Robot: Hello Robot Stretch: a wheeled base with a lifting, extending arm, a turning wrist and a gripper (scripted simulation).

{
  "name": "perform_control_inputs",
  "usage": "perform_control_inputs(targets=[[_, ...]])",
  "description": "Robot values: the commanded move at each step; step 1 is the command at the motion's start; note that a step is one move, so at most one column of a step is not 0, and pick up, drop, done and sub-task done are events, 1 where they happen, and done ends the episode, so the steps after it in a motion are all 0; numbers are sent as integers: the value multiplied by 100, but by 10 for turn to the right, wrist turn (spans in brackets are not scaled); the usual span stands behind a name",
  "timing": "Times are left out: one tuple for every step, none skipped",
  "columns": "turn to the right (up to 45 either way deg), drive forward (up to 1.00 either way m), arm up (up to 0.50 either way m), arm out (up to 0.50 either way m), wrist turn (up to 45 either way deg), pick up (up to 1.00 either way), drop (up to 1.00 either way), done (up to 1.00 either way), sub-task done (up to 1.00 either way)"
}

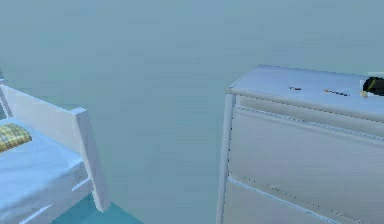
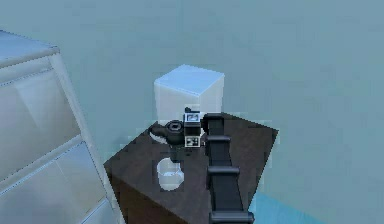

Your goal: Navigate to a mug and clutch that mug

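Blue-grey wall (image 1: 150, 80) stands behind everything in the forward view. At its left is a white bed (image 1: 60, 170) with a yellow checked cloth on it, and at its right a white dresser (image 1: 300, 150) with some small dark object (image 1: 373, 88) on top, at the edge.

From the arm side view I see a dark table (image 2: 255, 150) beside the dresser, with a white box (image 2: 188, 92) at the back. The arm (image 2: 222, 170) reaches over the table, and the hand (image 2: 175, 148) points down toward a small pale thing (image 2: 172, 176) that stands on the table top. I take this for the mug. I cannot tell if the hand grips it or is released.

Such a mug is probably light, stiff, smooth and breakable. I would take it across the body, low and firmly, not by the rim
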Motion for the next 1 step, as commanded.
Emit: perform_control_inputs(targets=[[0,0,-30,0,0,0,0,0,0]])
